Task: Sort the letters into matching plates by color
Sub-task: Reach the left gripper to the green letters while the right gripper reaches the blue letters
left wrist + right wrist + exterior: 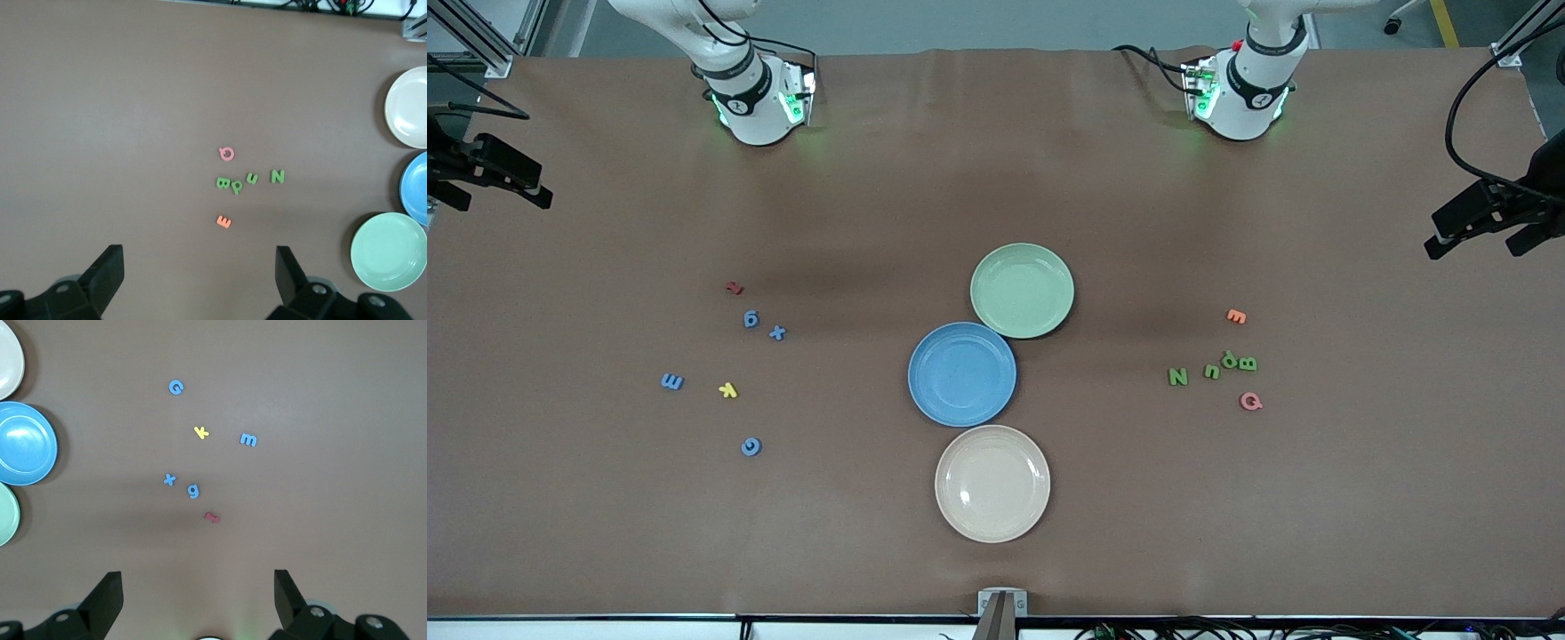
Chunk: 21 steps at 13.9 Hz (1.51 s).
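blue plate [961, 374] wedged touching green plate [1022, 291], cream plate [992, 483], letters spaced

Right gripper [197, 597] fingers apart over table; blue letters [193, 491], blue plate [25, 443] w/ nothing in it.

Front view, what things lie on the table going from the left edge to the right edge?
Blue m → yellow k → blue x → blue plate → green plate → green N → green u → pink Q.

blue letters [751, 319] and green letters [1212, 371] lie apart; blue plate [961, 374], green plate [1022, 291] touching.
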Motion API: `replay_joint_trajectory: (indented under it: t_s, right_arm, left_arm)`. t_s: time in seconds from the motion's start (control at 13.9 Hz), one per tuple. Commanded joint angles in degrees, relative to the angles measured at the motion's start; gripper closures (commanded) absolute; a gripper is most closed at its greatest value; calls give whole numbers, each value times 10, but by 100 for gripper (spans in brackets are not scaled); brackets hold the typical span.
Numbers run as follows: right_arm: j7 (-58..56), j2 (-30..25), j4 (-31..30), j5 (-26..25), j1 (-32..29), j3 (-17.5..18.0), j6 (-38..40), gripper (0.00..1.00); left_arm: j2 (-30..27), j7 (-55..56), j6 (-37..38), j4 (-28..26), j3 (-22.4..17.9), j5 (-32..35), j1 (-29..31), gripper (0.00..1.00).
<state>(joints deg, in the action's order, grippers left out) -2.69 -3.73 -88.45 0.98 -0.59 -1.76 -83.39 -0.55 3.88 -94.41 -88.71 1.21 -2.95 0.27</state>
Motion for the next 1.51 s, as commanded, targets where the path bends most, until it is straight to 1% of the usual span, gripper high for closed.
replay_joint_trajectory:
  t_s: [0.0,0.14,0.29,0.43,0.57,0.65,0.72,0.86,0.93,1.01,1.15,1.29,1.36,1.44]
  right_arm:
    - [-4,6,2,4,-6,4,-8,0]
    - [-5,26,2,-2,-7,3,-17,0]
    - [-4,63,2,4,-11,3,-26,0]
    - [-5,83,3,-2,-12,3,-32,0]
    - [-5,121,2,-2,-15,2,-37,0]
    - [-6,134,2,-5,-27,1,-41,0]
    - [-5,136,-2,-5,-33,1,-63,0]
    - [-5,148,-42,-2,-53,1,-120,0]
    - [-4,152,-75,-3,-53,0,-157,0]
    - [-4,152,-110,-3,-56,1,-206,0]
    - [0,152,-198,-3,-55,1,-334,0]
    - [8,159,-274,-2,-52,1,-455,0]
    - [15,172,-303,-2,-52,1,-511,0]
    - [19,192,-317,-1,-53,1,-550,0]
  left_arm:
    - [22,5,23,0,2,-11,-2,0]
    - [41,8,33,-11,12,-13,-10,0]
    - [66,36,29,-17,35,-14,-12,0]
    - [95,58,23,-19,59,-14,-13,0]
    - [116,93,-1,-31,82,-8,-13,0]
    - [124,110,-27,-48,92,-6,-14,0]
    - [127,118,-56,-69,97,-5,-15,0]
    - [135,139,-122,-112,100,7,-29,0]
    - [148,162,-149,-125,100,21,-38,0]
    - [170,185,-168,-127,100,35,-48,0]
    - [209,226,-202,-127,100,58,-66,0]
    - [239,253,-246,-133,100,59,-75,0]
    - [256,261,-265,-135,100,59,-78,0]
    - [271,264,-282,-135,100,60,-83,0]
